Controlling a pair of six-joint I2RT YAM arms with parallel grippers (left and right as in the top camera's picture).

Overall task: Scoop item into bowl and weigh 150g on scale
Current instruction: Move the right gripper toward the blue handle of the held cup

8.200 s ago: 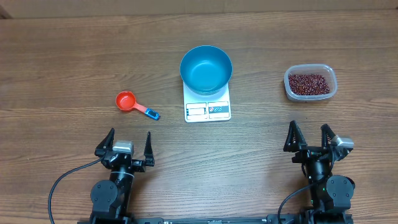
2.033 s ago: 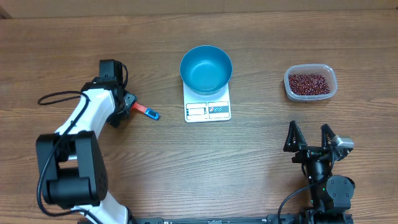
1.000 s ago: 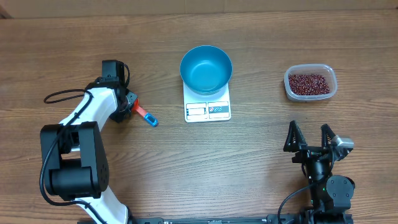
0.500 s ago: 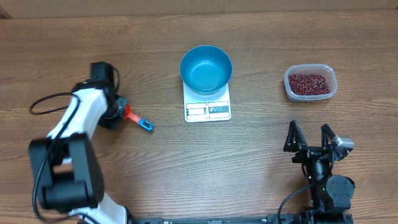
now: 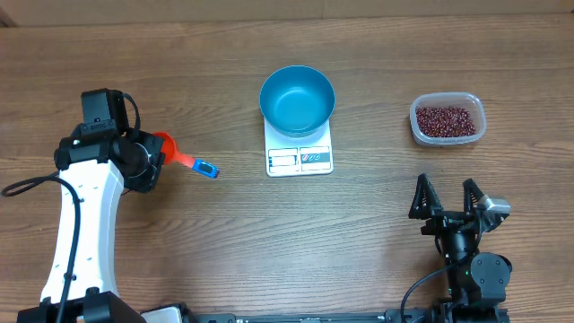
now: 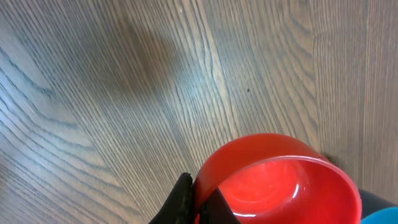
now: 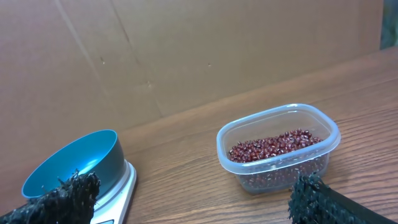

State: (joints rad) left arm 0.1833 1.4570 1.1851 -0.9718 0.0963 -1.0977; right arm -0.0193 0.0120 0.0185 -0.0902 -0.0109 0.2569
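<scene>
Beans (image 5: 446, 120) untouched in clear tub (image 5: 413, 115), well right of left gripper (image 5: 152, 151) pinching empty red scoop (image 5: 172, 152); right gripper (image 5: 446, 199) spread; blue bowl (image 5: 297, 99) on scale (image 5: 300, 160) empty, all scooping and weighing left.

Bowl (image 5: 297, 100) on scale (image 5: 300, 158), beans (image 5: 445, 121) in tub (image 5: 447, 137) right, scoop (image 5: 165, 148) left

1. I count two pincers: the left pincer (image 6: 198, 200) and the right pincer (image 5: 444, 185).
2. One red scoop (image 5: 167, 145), pinched in the left pincer.
3. One blue bowl (image 5: 297, 100) and one white scale (image 5: 300, 160), ahead, between both pincers.
4. One clear tub (image 5: 447, 142), ahead of the right pincer.
5. Beans (image 5: 445, 120) in it: too many for me to count.
</scene>
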